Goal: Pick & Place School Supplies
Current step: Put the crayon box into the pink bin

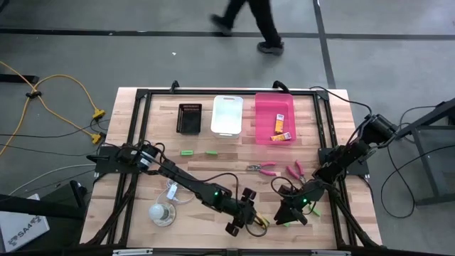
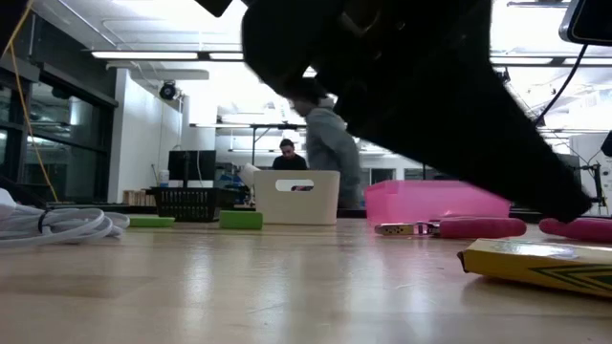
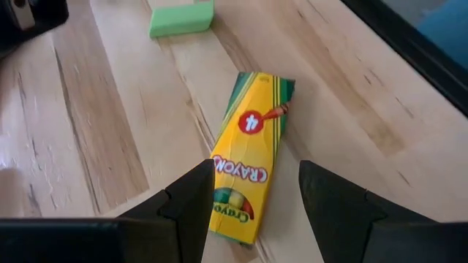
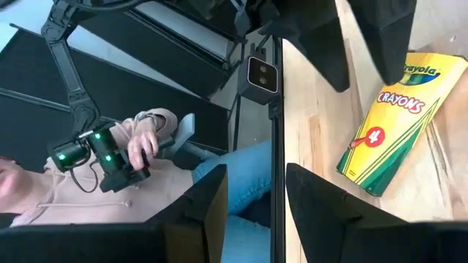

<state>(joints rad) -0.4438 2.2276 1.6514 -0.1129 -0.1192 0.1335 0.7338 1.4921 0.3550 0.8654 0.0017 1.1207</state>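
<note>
A wooden table [image 1: 142, 206] carries a pink bin [image 1: 274, 114] already holding two crayon packets, beside a white bin [image 1: 227, 114] and a black basket [image 1: 189, 117]. At the near edge, the left gripper [image 3: 256, 201] hovers with jaws apart over a Crayola crayon box [image 3: 251, 150] lying flat. The right gripper [image 4: 256, 197], jaws apart and empty, waits near it. Two pink-handled pliers [image 1: 266, 169] and green erasers [image 1: 187, 153] lie mid-table.
</note>
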